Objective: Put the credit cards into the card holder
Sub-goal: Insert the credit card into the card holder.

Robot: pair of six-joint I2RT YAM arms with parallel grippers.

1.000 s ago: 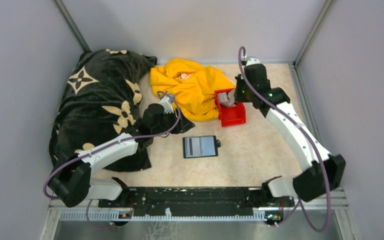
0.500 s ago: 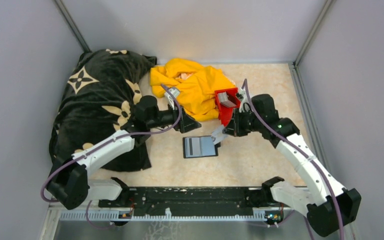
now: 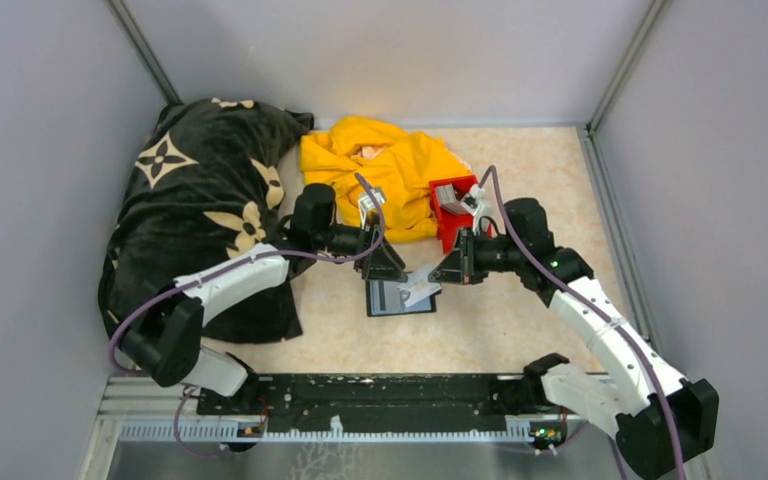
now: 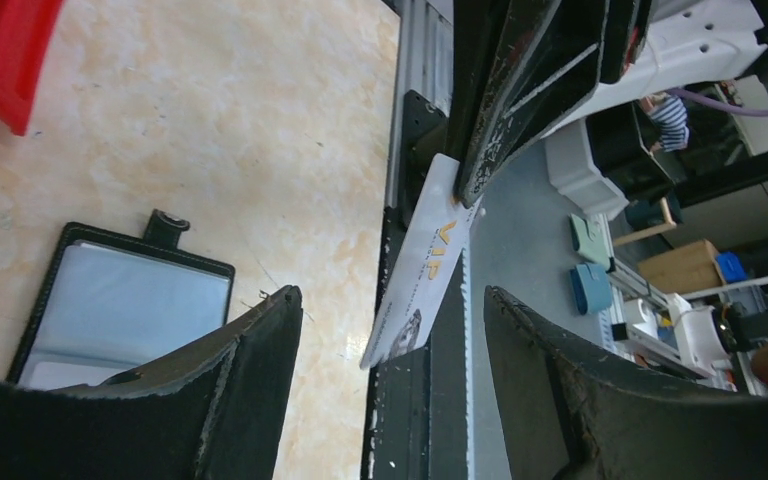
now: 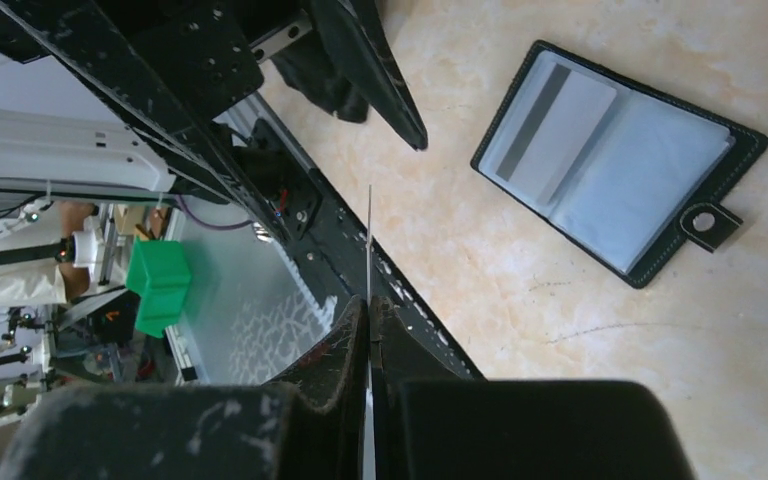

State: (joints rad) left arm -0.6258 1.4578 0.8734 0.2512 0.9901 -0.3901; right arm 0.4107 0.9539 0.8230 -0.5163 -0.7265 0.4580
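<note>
The card holder [image 3: 400, 297] lies open on the table, black with greyish slots, one striped card [image 5: 555, 135] in its left pocket. My right gripper [image 3: 448, 270] is shut on a white credit card [image 3: 422, 286] held tilted high above the holder's right side. In the right wrist view that credit card [image 5: 369, 240] shows edge-on, sticking out of the shut right gripper [image 5: 370, 305]. My left gripper [image 3: 385, 262] stands open facing it. In the left wrist view the credit card [image 4: 422, 262] hangs just beyond the open left gripper [image 4: 390, 295], not touching either finger. More credit cards [image 3: 450, 197] sit in the red bin [image 3: 463, 236].
A yellow cloth [image 3: 385, 170] lies left of the bin, and a black patterned blanket [image 3: 200, 190] covers the left side. The card holder [image 4: 120, 315] and a corner of the red bin [image 4: 0, 50] show in the left wrist view. Walls enclose the table.
My right arm carried a card from the red bin to high above the card holder. My left gripper opened wider and moved right, up to the card.
</note>
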